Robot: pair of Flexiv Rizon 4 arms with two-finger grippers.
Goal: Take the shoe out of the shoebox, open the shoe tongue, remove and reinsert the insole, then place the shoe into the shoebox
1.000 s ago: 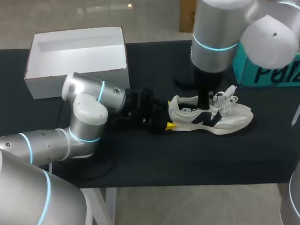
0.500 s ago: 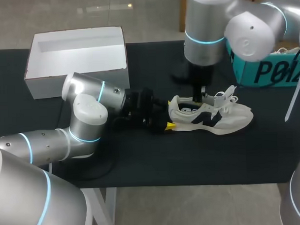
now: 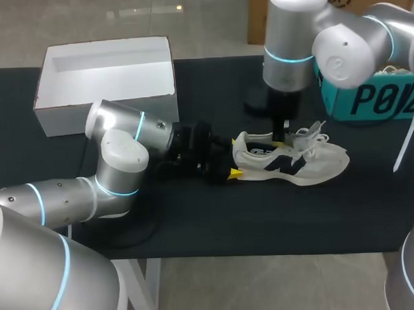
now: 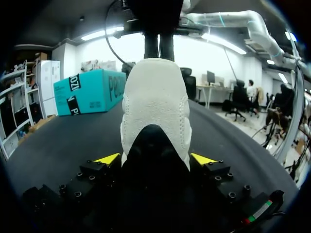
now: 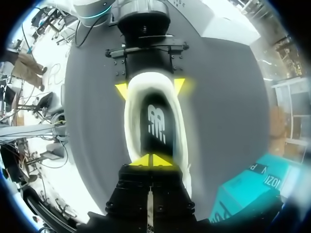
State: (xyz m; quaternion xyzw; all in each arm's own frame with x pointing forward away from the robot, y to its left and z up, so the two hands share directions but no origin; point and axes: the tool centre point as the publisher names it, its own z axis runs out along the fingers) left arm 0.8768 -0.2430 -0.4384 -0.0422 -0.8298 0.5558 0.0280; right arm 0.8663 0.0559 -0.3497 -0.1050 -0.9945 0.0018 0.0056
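Shoe (image 3: pixel 296 162) upright on the counter (image 3: pixel 263 214), well apart from the white shoebox (image 3: pixel 110 97); left gripper (image 4: pixel 155 158) clamped on its heel; right gripper (image 5: pixel 152 160), tips pressed together, down in the opening over the insole (image 5: pixel 155 121); teal box (image 3: pixel 368 98) behind.

Overhead the light falls soft and even. The black worktop (image 3: pixel 196 223) swallows most of it, leaving only a faint shadow pooled behind the white shoe (image 3: pixel 323 161). From the left wrist, the ceiling strips and far wall blow out to white (straight lines bow hard toward the rim), while the left claw (image 4: pixel 155 158) sits murky and underexposed in the foreground. On my right wrist feed, glare washes out parts of the floor past the worktop's edge.
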